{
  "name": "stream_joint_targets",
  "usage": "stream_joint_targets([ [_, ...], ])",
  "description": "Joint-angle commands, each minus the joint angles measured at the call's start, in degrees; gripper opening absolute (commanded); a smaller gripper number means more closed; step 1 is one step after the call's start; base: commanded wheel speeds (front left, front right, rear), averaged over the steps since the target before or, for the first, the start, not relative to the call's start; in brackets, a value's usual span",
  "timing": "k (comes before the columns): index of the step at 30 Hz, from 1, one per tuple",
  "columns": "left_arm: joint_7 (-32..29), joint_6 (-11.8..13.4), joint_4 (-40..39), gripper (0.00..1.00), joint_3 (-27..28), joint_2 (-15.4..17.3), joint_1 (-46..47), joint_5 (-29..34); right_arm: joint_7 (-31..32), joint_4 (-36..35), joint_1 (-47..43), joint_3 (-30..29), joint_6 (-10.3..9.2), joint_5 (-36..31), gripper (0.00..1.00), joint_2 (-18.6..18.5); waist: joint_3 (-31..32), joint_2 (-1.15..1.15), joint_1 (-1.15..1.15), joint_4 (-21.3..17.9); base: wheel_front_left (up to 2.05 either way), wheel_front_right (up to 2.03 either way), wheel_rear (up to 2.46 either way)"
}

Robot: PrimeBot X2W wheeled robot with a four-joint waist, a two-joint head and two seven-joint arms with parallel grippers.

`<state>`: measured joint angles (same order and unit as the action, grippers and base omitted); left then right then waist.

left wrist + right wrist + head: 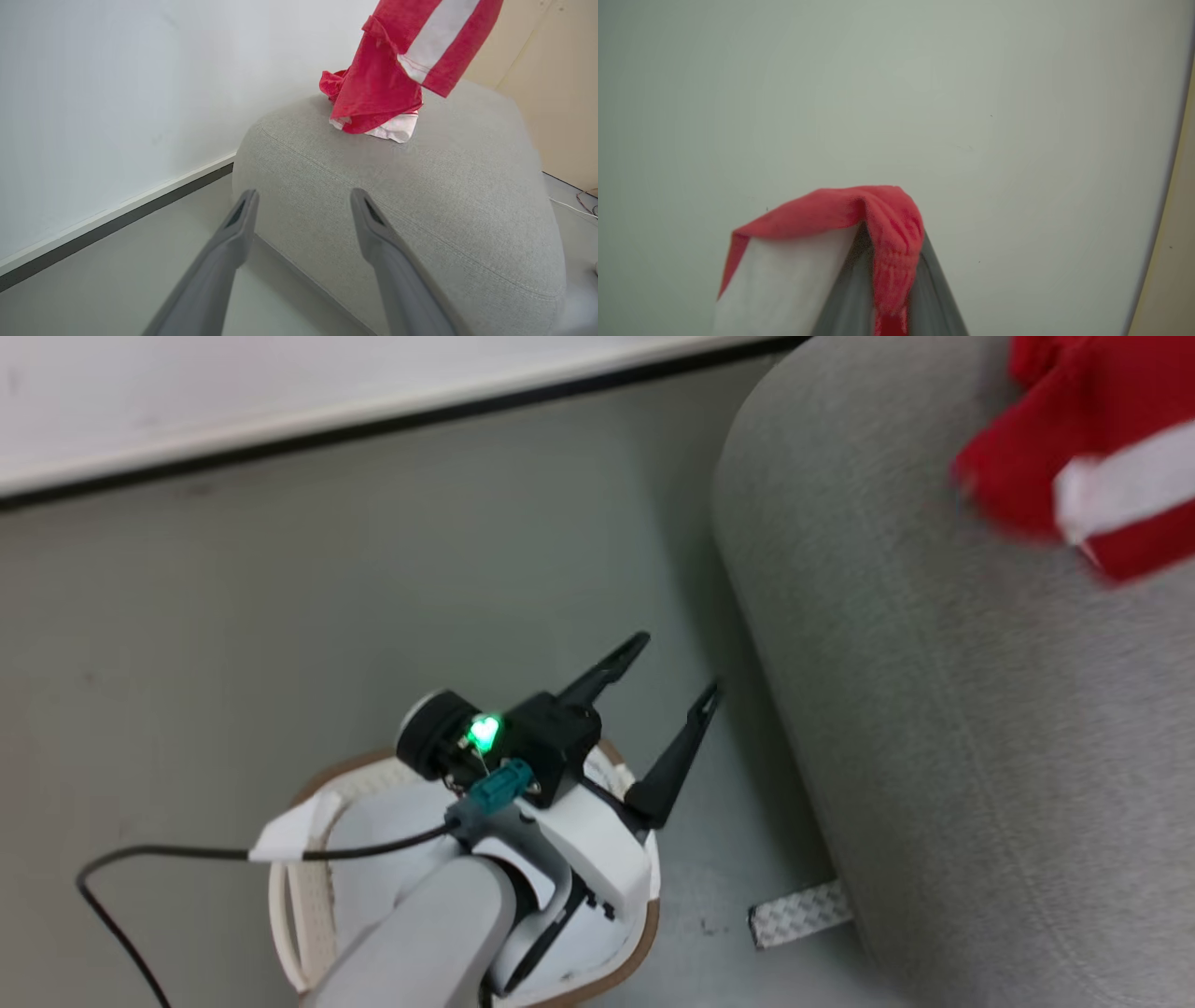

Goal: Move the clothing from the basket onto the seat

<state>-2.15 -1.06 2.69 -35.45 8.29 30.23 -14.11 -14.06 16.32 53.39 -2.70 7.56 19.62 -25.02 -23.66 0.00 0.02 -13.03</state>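
My left gripper (674, 670) stands open and holds nothing, just above the far rim of the basket (633, 947), fingers aimed at the grey seat (980, 728). In the left wrist view the same gripper (303, 201) points at the seat's (420, 200) rounded corner. Red clothing (373, 93) with a white stripe hangs from above, its lower end bunched on the seat top. It shows blurred at the head view's top right (1074, 457). My right gripper (892, 242) is shut on the clothing (822, 219), which drapes over its fingertips.
A white cloth lining (373, 859) fills the basket under my left forearm. A black cable (187, 854) trails left across the grey floor. A patterned tape strip (798, 913) lies at the sofa's base. A wall with a dark baseboard (373, 425) runs behind.
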Motion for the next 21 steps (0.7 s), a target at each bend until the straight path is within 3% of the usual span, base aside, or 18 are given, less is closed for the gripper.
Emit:
stream_joint_targets([
  [1, 0.4, -0.3, -0.1, 1.0, 0.3, 0.7, 1.5, 1.0, 0.6, 2.4, 4.5, -2.9, -0.15, 0.1, 0.0, -1.9, -5.5, 0.0, -0.02, 2.4, 0.0, 0.0, 0.0],
  [7, 0.9, -0.4, -0.2, 1.0, 0.6, 1.2, 4.1, 1.7, 1.8, 11.3, 17.3, -14.5, -0.15, -2.1, 0.0, -7.6, -9.9, 0.0, -0.02, 3.2, 0.0, 0.0, 0.0],
  [12, 0.5, -0.4, -0.8, 1.0, 0.4, 1.5, 5.4, 1.9, 3.2, 21.4, 19.1, -21.5, -0.15, -9.9, 0.0, -10.9, -13.7, 0.0, -0.02, 3.8, 0.0, 0.0, 0.0],
  [19, -0.2, 0.4, -1.8, 1.0, 0.0, 2.0, 5.8, 2.6, 0.2, 34.4, 14.4, -33.4, -0.15, -18.2, 0.0, -6.7, -18.5, 0.0, -0.02, 5.2, 0.0, 0.0, 0.0],
  [21, -0.4, 0.5, -1.9, 1.0, -0.1, 2.3, 5.7, 2.7, -0.3, 36.7, 13.3, -35.0, -0.15, -19.6, 0.27, -4.5, -19.1, 0.0, -0.02, 5.4, 0.0, 0.0, 0.0],
])
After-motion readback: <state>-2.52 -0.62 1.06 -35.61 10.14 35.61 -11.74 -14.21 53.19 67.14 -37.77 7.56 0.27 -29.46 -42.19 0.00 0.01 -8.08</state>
